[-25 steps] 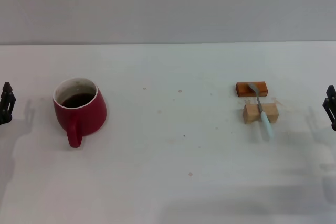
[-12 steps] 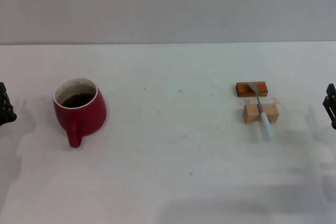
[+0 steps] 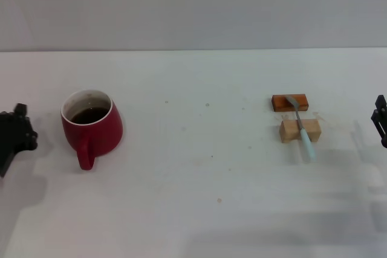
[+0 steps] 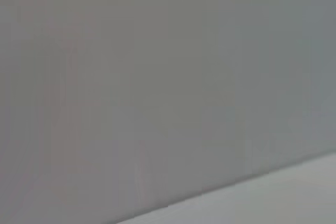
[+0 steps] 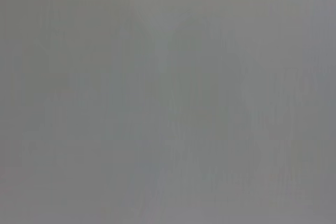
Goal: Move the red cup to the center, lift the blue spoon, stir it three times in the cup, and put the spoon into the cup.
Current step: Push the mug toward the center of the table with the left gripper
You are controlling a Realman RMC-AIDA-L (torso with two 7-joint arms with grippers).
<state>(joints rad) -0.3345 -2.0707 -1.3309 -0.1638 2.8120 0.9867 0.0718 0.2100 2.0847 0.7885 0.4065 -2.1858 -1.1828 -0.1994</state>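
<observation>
Both grippers [image 3: 15, 137] [image 3: 380, 128] cut by frame edges

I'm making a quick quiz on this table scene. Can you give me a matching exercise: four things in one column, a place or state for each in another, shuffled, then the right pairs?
Things:
1. red cup
2. blue spoon
3. orange-brown block
4. left tool

Places or states:
A. under the spoon's metal bowl
B. on the table's left side, dark liquid inside, handle toward the camera
C. at the left edge of the head view, beside the cup, apart from it
D. lying across both blocks, pale handle toward the camera

Pairs: 1-B, 2-D, 3-A, 4-C
</observation>
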